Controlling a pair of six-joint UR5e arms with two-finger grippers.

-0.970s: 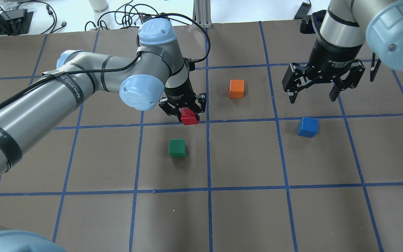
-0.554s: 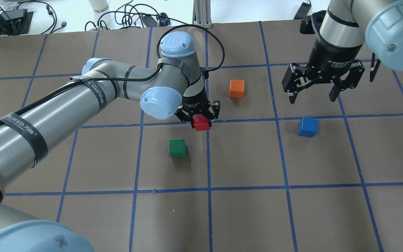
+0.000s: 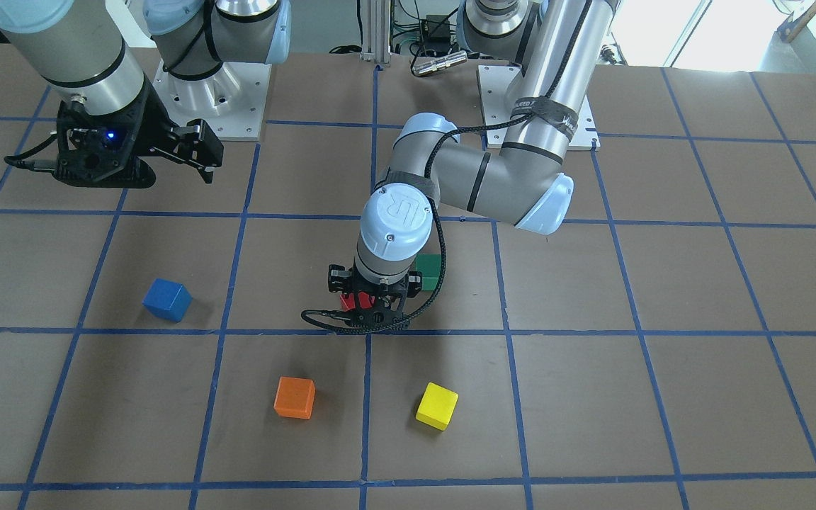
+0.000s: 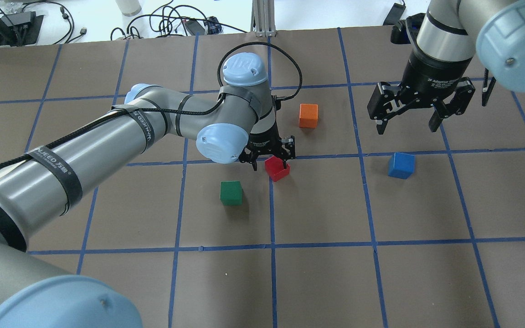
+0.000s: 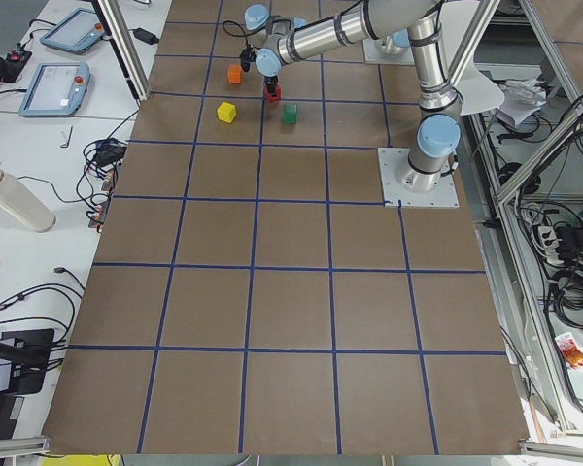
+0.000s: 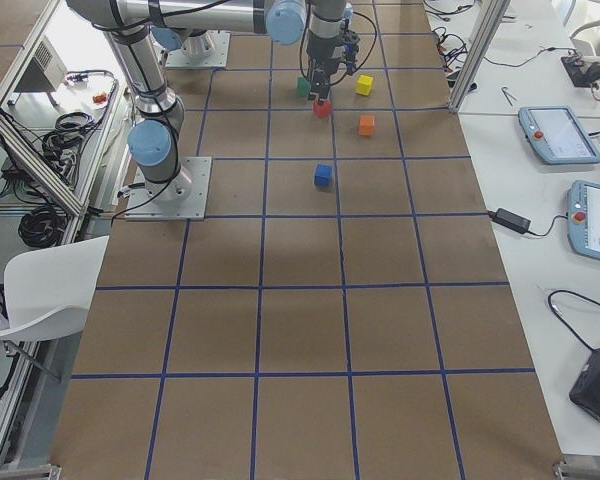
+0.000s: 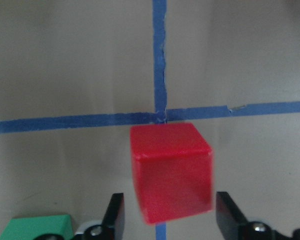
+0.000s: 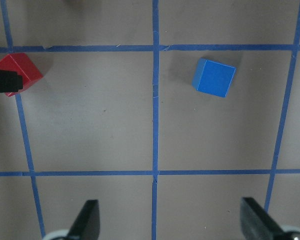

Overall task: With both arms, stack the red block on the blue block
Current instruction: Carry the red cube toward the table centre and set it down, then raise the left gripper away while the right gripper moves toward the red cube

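The left tool (image 4: 270, 163) is spread around the small matte bright-red cube (image 4: 277, 169), with a gap at each finger. The cube lies by a tape crossing on the brown surface (image 4: 326, 205). The small royal-blue cube (image 4: 401, 165) lies well apart at its 3 o'clock. The right tool (image 4: 406, 130), spread wide, hovers at the blue cube's 12 o'clock.

Left pincer (image 4: 269, 164) low over table, fingers parted; right pincer (image 4: 406, 128) high, fingers spread wide.
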